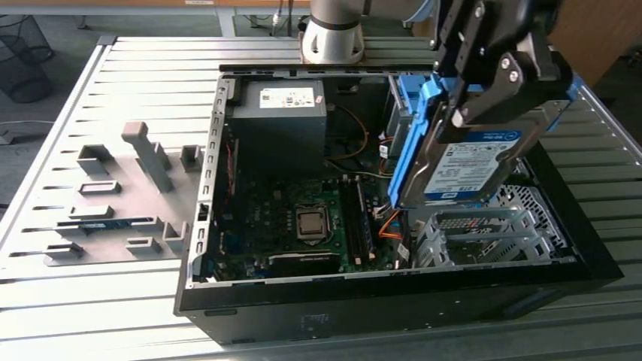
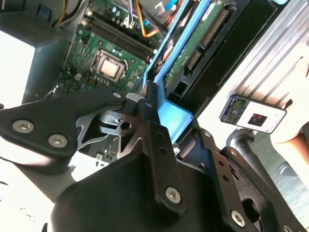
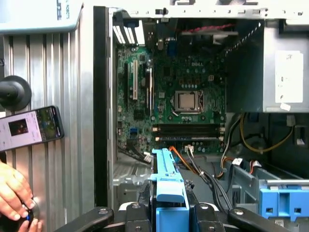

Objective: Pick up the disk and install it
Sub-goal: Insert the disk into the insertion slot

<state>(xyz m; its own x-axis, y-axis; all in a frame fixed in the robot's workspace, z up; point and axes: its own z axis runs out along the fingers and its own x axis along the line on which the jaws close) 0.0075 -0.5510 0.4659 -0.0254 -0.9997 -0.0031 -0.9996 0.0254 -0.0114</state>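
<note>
Disk (image 1: 471,162) — tilted above drive cage (image 1: 483,235)

Place: a robot lab or workshop.
Table: a big metal table (image 1: 90,316) made of long slats.
On it: an open computer case (image 1: 401,297), grey holders (image 1: 146,162), a robot arm's base (image 1: 336,37).
Floor: a wire bin (image 1: 22,56).

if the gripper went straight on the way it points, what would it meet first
Likely the silver drive cage, just below the disk that the gripper holds, though depth is unclear.
</note>
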